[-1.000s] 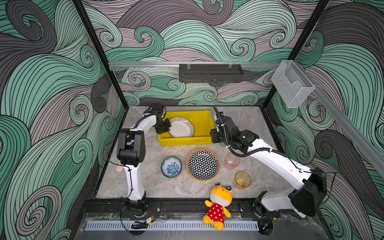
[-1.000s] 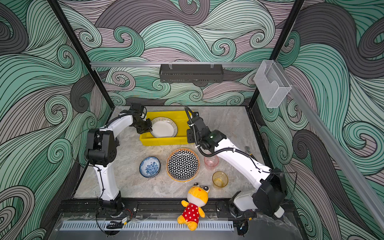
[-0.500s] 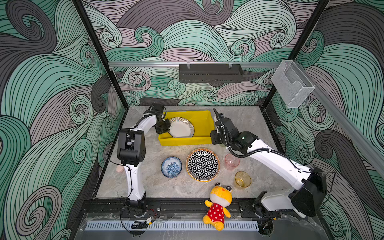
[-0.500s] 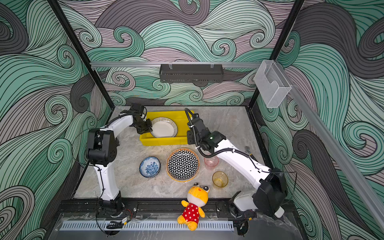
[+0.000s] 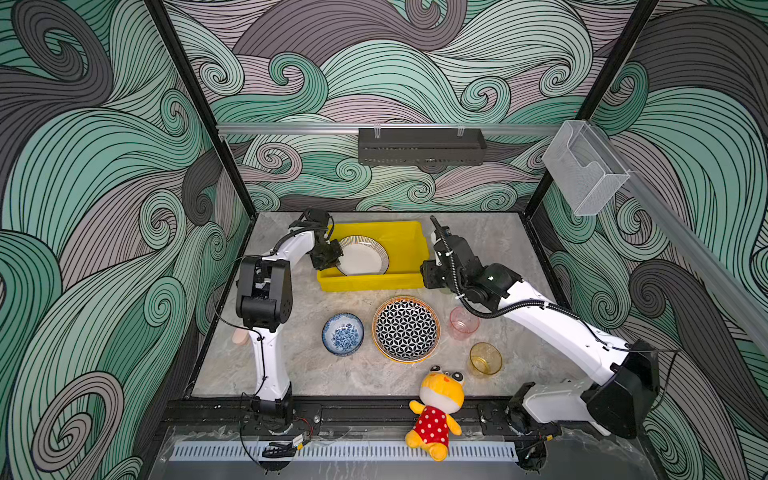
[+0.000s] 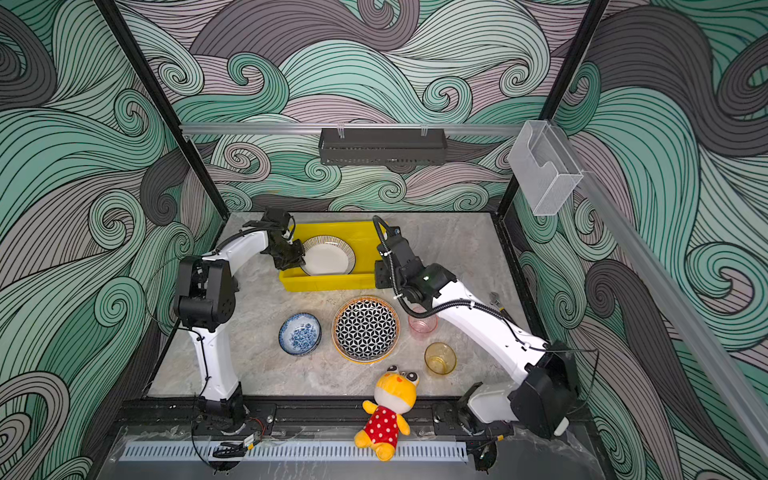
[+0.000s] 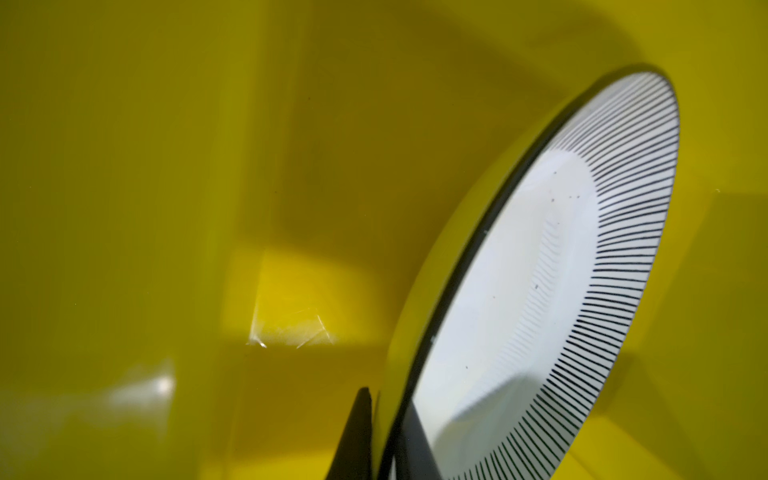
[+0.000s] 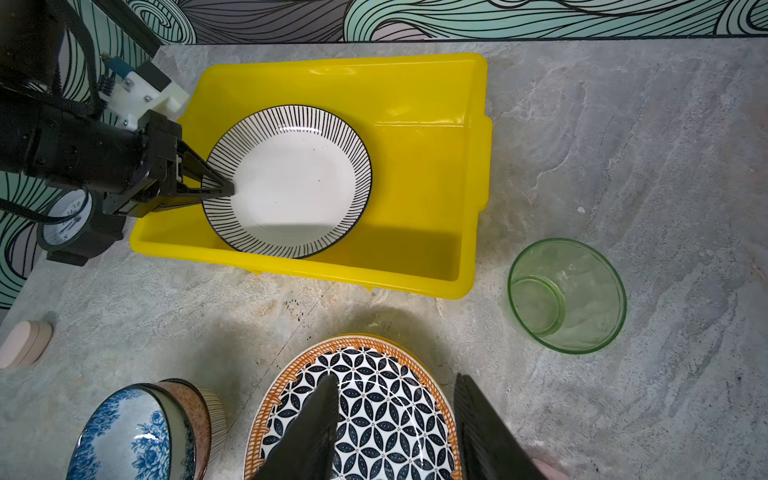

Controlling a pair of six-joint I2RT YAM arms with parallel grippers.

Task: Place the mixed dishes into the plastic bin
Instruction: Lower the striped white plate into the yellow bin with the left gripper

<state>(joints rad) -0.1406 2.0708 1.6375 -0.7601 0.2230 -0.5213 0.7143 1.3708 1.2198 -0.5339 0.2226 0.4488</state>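
The yellow plastic bin (image 5: 409, 239) (image 6: 365, 232) (image 8: 415, 75) stands at the back of the table. A striped plate (image 5: 361, 257) (image 6: 328, 255) (image 7: 540, 270) (image 8: 291, 183) lies tilted inside it at its left end. My left gripper (image 5: 334, 259) (image 7: 386, 399) (image 8: 226, 189) is shut on the plate's rim. My right gripper (image 8: 395, 382) hovers open and empty over the far edge of the geometric plate (image 5: 406, 328) (image 8: 365, 407). On the table stand a blue floral bowl (image 5: 343, 333) (image 8: 124, 440), a pink cup (image 5: 462, 322), an amber cup (image 5: 485, 358) and a green cup (image 8: 567, 295).
A yellow plush toy (image 5: 436, 409) sits at the front edge. A round clock (image 8: 66, 216) stands left of the bin, behind my left arm. A small pink oval (image 5: 240, 336) lies by the left wall. A dark tray (image 5: 419, 146) and a clear box (image 5: 584, 166) hang on the walls.
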